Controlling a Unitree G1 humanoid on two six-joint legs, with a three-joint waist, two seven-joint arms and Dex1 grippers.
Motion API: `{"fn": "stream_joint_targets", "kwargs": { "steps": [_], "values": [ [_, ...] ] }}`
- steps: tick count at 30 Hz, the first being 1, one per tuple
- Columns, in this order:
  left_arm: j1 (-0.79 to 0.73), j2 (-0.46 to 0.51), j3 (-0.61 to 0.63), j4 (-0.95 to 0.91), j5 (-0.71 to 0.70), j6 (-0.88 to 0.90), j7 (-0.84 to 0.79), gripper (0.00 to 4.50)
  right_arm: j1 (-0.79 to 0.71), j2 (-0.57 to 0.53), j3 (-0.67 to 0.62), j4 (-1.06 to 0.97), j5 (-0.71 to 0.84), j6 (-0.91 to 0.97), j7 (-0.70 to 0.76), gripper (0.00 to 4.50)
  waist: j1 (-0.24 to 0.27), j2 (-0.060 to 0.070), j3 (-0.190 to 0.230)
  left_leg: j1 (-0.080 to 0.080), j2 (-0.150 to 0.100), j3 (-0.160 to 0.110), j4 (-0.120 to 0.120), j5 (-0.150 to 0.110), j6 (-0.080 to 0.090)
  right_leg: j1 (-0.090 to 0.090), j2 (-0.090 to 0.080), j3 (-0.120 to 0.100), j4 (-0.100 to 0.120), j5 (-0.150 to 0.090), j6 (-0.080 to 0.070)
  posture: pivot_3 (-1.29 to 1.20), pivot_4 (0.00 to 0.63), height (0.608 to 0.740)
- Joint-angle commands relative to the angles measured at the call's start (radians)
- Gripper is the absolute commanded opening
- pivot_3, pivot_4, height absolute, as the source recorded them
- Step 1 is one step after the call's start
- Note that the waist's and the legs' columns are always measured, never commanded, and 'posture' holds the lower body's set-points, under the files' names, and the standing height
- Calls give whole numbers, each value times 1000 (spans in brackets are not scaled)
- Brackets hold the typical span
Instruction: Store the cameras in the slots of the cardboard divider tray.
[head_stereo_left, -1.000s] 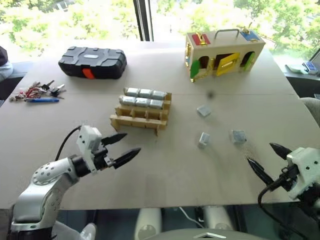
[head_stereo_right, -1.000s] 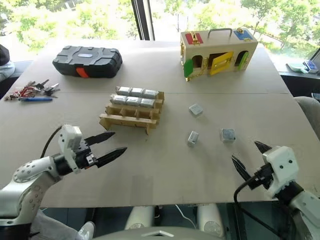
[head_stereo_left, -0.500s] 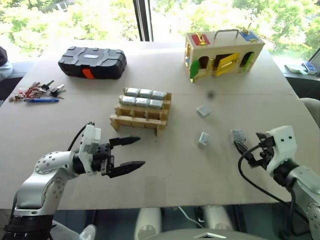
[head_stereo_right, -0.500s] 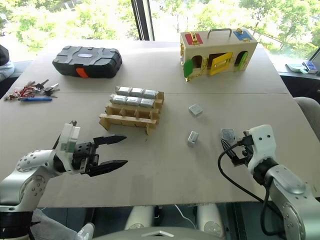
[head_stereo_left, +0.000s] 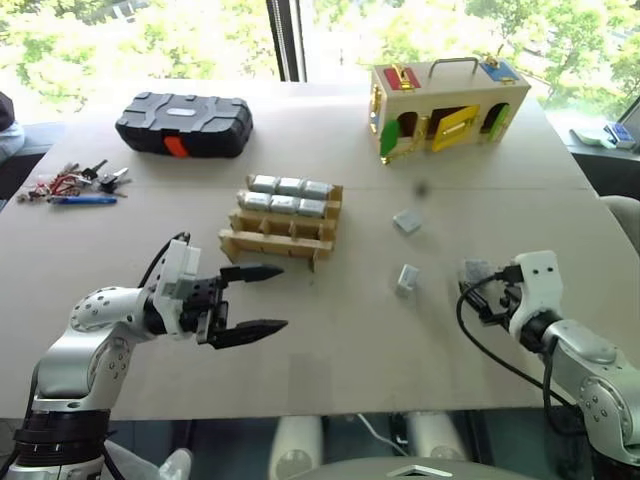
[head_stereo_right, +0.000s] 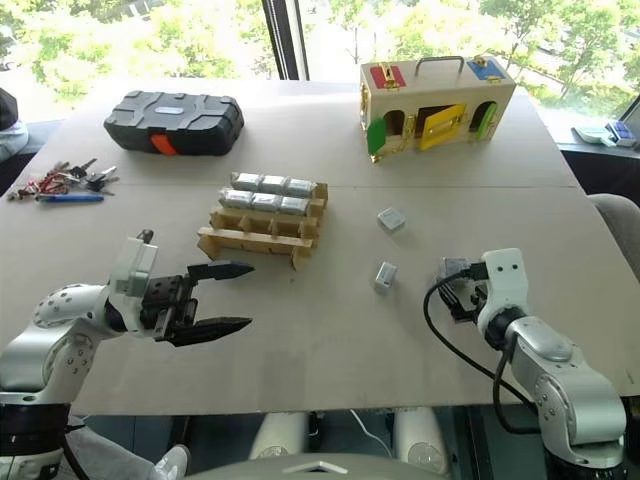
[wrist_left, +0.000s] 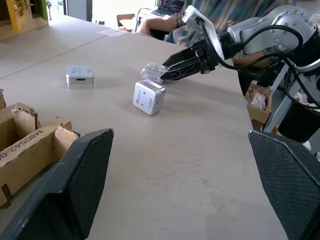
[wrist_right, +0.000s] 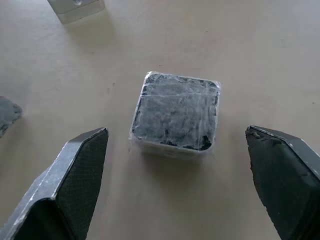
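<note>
Six cameras (head_stereo_left: 287, 195) fill the two rear rows of the cardboard divider tray (head_stereo_left: 281, 232); its front row of slots stands empty. Three loose cameras lie on the table (head_stereo_left: 330, 330) to the tray's right: one (head_stereo_left: 406, 221) farthest back, one (head_stereo_left: 407, 279) nearer, and one wrapped in film (wrist_right: 175, 115). The right gripper (wrist_right: 180, 185) hangs over the wrapped camera, fingers wide apart on either side, not touching. The left gripper (head_stereo_left: 258, 298) hovers just before the tray, fingers spread, holding nothing.
</note>
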Motion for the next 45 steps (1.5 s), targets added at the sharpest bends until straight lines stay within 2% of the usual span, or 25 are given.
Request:
{"fn": "stream_joint_targets", "kwargs": {
  "steps": [1,5,6,8,12,15,18,21,24,27,31,40,43,45],
  "values": [
    [-1,2,-4,-30,-9,-10,-8,4478,-28,8,17,5,-12,3,-17,4360,0,0,0,0,0,0,0,0,0,0,0,0,0,0,0,0,150,740],
    [9,5,-3,-43,-15,-7,-13,4478,-49,14,36,62,-52,-27,-34,4360,0,0,0,0,0,0,0,0,0,0,0,0,0,0,0,0,150,740],
    [3,4,-5,-45,-16,-5,-10,4500,-53,9,37,75,-72,-46,-43,3989,0,0,0,0,0,0,0,0,0,0,0,0,0,0,0,0,150,740],
    [-5,3,-7,-51,-21,3,-4,4500,-55,10,29,81,-81,-59,-47,3601,0,0,0,0,0,0,0,0,0,0,0,0,0,0,0,0,150,740],
    [-36,-9,-12,-77,-28,54,71,4500,-47,-21,47,59,-114,-95,-28,1968,1,0,0,0,0,0,0,0,0,0,0,0,0,0,0,0,150,740],
    [-98,-35,-5,-107,-108,212,232,4500,-35,-125,108,-4,-166,-180,46,1968,2,0,0,0,0,0,0,0,0,0,0,0,0,0,0,0,150,740],
    [-151,-19,-15,-147,-200,393,338,4500,-41,-247,173,-63,-236,-314,126,1968,0,0,1,0,0,0,1,0,0,0,1,0,0,-2,3,0,150,740],
    [-284,8,-38,-132,-366,674,472,4500,-97,-377,249,-108,-307,-470,245,1968,-1,-1,1,0,0,-1,1,0,0,0,3,1,1,-2,4,0,150,740],
    [-450,-52,-42,-46,-569,876,622,4500,-206,-435,333,-107,-367,-563,319,1968,0,-1,1,1,1,-7,4,0,0,2,7,0,2,-2,4,0,150,740],
    [-557,-136,-58,0,-631,944,764,4500,-301,-435,405,-84,-409,-616,369,1968,1,-1,1,2,1,-9,5,0,0,5,8,-1,2,-2,4,0,150,740],
    [-617,-209,-74,45,-665,998,883,4500,-381,-408,457,-60,-444,-661,410,1968,2,-2,2,1,0,-9,5,0,0,6,8,0,1,-1,3,0,150,740],
    [-660,-301,-99,55,-631,987,942,4500,-451,-351,467,-32,-462,-682,469,1968,5,-2,2,1,0,-9,7,0,0,7,8,0,1,1,0,0,150,740],
    [-673,-326,-102,65,-631,983,956,3658,-462,-333,471,-37,-470,-671,479,1933,5,-2,2,1,0,-9,8,0,0,7,8,0,2,1,0,0,150,740],
    [-673,-328,-105,61,-623,980,943,2744,-466,-323,471,-39,-474,-663,484,1933,5,-2,2,1,0,-9,8,0,0,7,8,0,2,1,0,0,150,740]
  ]
}}
